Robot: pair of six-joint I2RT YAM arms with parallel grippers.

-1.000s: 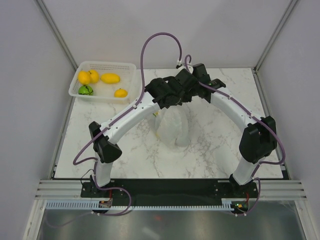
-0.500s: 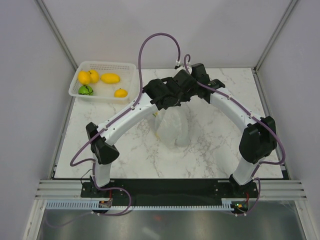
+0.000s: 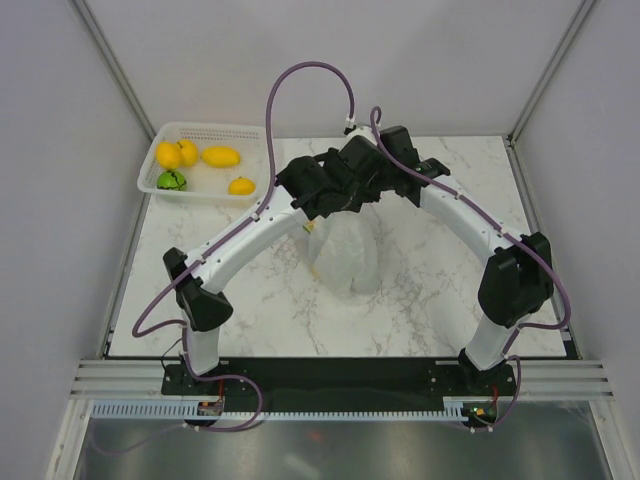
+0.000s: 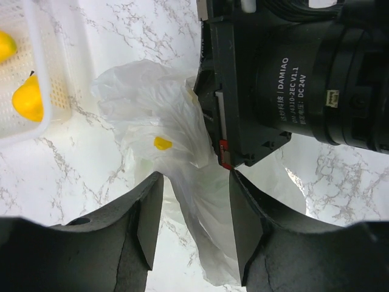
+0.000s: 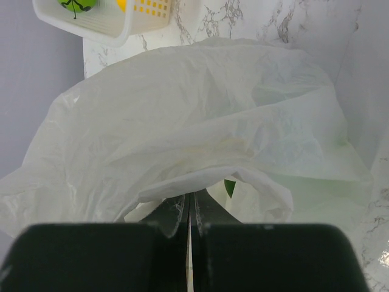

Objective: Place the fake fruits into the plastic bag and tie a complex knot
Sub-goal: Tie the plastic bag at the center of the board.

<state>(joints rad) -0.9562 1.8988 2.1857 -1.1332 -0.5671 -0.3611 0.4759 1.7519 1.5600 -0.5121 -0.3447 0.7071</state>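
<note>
Arms arch inward, left arm [image 3: 250,235] and right arm [image 3: 470,220] meeting wrists-down above the thin translucent white plastic bag [image 3: 345,255] standing mid-way on the white marbled surface [image 3: 430,290]. My left claw [image 4: 193,179] stands half wide, straddling a bag fold; my right claw [image 5: 189,210] pinches its film tight. I read "DAMIAO" and "24V" on the black motor housing [image 4: 304,73]. Yellow and green plastic fruits [image 3: 221,156] sit in the white perforated basket [image 3: 215,127], far left.

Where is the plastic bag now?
In the top view the plastic bag stands central on the table, right of the basket; the right gripper pinches its edge.
</note>
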